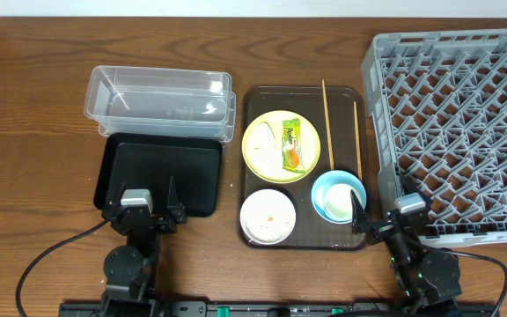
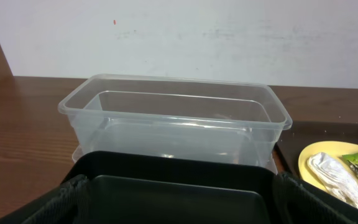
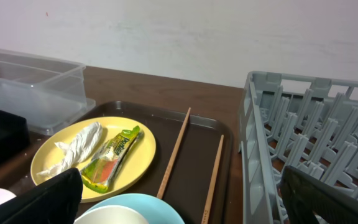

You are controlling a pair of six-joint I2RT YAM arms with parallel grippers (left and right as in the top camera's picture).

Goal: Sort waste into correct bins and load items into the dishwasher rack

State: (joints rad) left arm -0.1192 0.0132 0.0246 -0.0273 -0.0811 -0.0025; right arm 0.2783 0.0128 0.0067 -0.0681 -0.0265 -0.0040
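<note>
A yellow-green plate [image 1: 260, 163] on the dark-brown serving tray holds the snack wrapper [image 1: 291, 143] and white plastic scrap [image 1: 268, 139]; the right wrist view shows the wrapper [image 3: 110, 158] and scrap [image 3: 76, 146] too. Two chopsticks [image 1: 326, 123] [image 1: 357, 139] lie beside it. A light-blue bowl [image 1: 326, 187] holds the white cup [image 1: 338, 205]. A small white bowl [image 1: 268, 217] holds only a few small specks. The clear tub [image 1: 159, 99] and black tray [image 1: 161, 172] are on the left, the grey rack [image 1: 460, 132] on the right. My left gripper [image 1: 143, 201] is open over the black tray's near edge. My right gripper [image 1: 379, 210] is open by the blue bowl.
The dark-brown serving tray [image 1: 302, 236] sits between the black tray and the rack, its right rim close to the rack's wall. The clear tub [image 2: 173, 118] stands just behind the black tray [image 2: 173, 193]. Both arm bases are at the table's near edge.
</note>
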